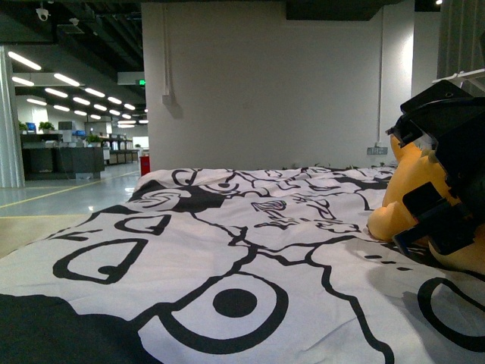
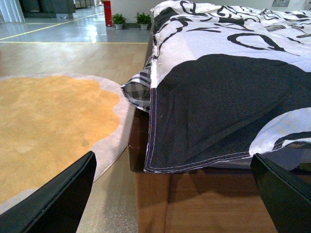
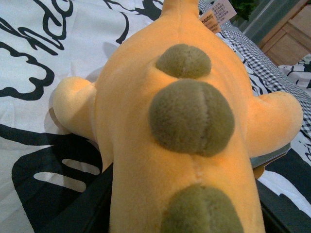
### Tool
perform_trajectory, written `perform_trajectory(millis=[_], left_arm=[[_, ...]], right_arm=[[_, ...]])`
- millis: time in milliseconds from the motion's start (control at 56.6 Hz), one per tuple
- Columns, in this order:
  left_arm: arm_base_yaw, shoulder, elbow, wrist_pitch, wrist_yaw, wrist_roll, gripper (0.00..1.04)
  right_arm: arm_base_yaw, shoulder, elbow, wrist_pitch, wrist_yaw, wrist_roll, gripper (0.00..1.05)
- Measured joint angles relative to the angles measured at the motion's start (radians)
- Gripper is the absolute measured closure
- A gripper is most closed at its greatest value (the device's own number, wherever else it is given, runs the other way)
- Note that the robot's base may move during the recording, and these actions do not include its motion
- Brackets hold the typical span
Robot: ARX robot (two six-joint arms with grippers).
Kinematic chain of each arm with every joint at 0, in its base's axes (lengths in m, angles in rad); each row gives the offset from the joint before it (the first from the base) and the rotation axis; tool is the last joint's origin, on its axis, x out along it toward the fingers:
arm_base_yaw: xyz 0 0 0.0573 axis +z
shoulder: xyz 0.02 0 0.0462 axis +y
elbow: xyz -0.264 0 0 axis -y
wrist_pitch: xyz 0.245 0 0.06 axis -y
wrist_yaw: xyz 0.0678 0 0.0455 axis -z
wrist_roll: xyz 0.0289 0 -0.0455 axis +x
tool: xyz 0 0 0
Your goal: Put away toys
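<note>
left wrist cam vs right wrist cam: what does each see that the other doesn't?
Left wrist only: the orange rug, the wooden bed frame, potted plants, and the left tool, open with nothing between its fingers. Right wrist only: the plush toy with olive bumps on its back, its tag, and the right tool closed around it. Both: the black-and-white bedcover.
</note>
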Motion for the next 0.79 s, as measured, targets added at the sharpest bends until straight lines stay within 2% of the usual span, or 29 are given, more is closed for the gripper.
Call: perform_trajectory(millis=[71, 159, 300, 547, 795], left_arm=[[0.0, 0.0, 0.0, 0.0, 0.0, 0.0, 0.06], [0.0, 0.0, 0.0, 0.0, 0.0, 0.0, 0.06], [0.0, 0.0, 0.0, 0.0, 0.0, 0.0, 0.06], [0.0, 0.0, 0.0, 0.0, 0.0, 0.0, 0.06], [0.0, 0.0, 0.0, 0.0, 0.0, 0.0, 0.06]], right_arm=[[-0.003, -0.001, 0.002, -0.013, -0.018, 0.013, 0.65], [-0.008, -0.007, 0.008, -0.031, -0.051, 0.04, 0.76], [-0.032, -0.05, 0.015, -0.074, -0.181, 0.143, 0.93], [-0.117, -0.201, -0.007, -0.082, -0.465, 0.317, 0.97], [-0.278, -0.445, -0.102, -0.092, -0.759, 0.492, 0.97]])
